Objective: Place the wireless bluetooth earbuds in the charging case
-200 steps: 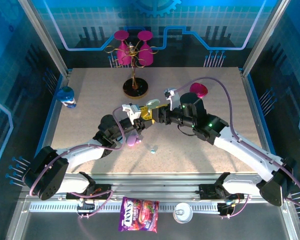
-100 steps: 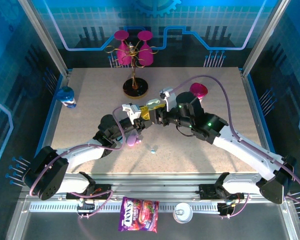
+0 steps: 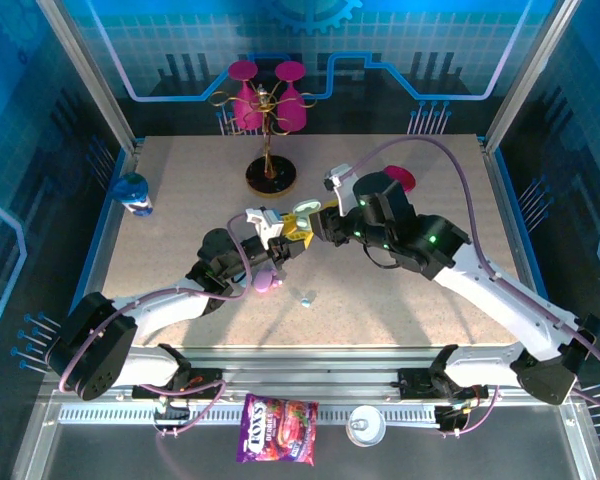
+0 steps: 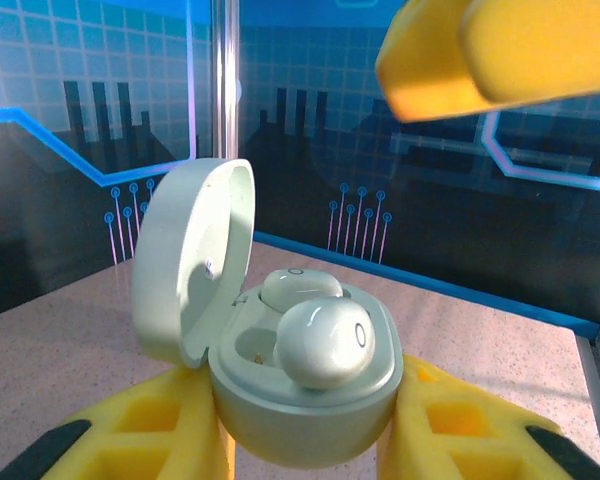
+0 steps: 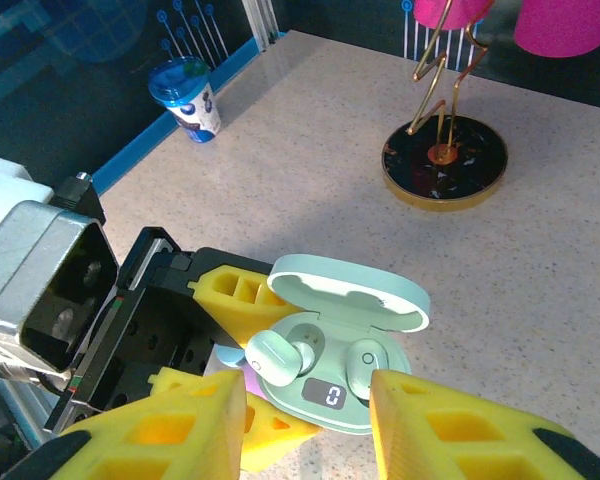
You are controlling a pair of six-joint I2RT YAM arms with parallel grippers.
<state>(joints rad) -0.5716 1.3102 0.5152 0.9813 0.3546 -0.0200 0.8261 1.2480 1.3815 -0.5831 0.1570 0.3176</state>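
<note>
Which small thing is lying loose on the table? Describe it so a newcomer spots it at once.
Start at the middle of the table's near edge. Just beyond it, right of the lilac object beside the left arm, lies the small loose thing. It is a tiny light-blue speck alone on bare tabletop, far smaller than the lilac object.

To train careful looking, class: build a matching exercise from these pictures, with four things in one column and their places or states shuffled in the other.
1 charging case
2 blue cup
3 sweets packet
4 glass stand

a at the table's left edge
b far middle of the table
c lid open, held by the left gripper
d off the table, before its near edge

Pairs: 1c, 2a, 3d, 4b
</note>
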